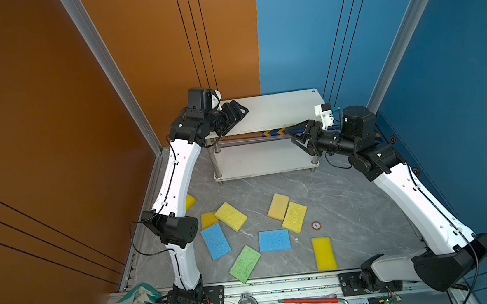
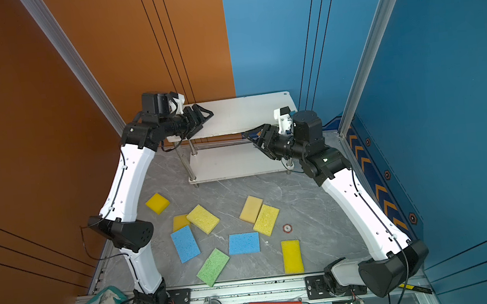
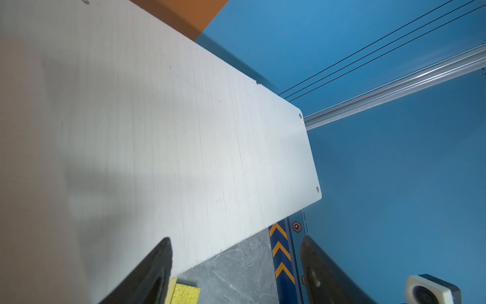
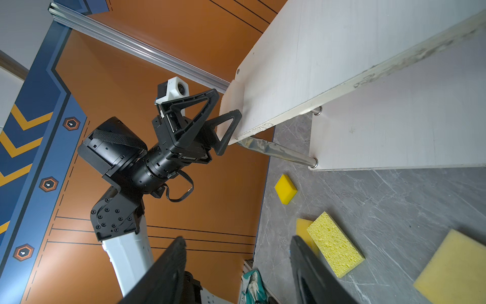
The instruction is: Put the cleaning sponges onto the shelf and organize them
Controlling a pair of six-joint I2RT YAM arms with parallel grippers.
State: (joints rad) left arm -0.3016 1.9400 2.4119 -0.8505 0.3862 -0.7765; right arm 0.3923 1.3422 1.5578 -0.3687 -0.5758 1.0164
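The shelf (image 1: 274, 110) (image 2: 244, 110) stands at the back, both white boards bare in both top views. My left gripper (image 1: 243, 113) (image 3: 235, 240) hovers open over the top board's left end. In the right wrist view a pale sponge (image 4: 232, 86) lies on that end by the left gripper's (image 4: 227, 102) spread fingers. My right gripper (image 1: 289, 137) (image 4: 238, 239) is open and empty at the shelf's right front. Several sponges lie on the grey floor: yellow (image 1: 230, 216), (image 1: 294, 217), (image 1: 324, 253), yellow-orange (image 1: 278, 206), blue (image 1: 215, 240), (image 1: 274, 240) and green (image 1: 245, 264).
A green-and-white glove (image 1: 138, 303) lies at the front left on the metal rail (image 1: 279, 286). A red-handled tool (image 1: 308, 301) rests on the same rail. A small round marker (image 1: 316, 225) is on the floor. Orange and blue walls close in the back and sides.
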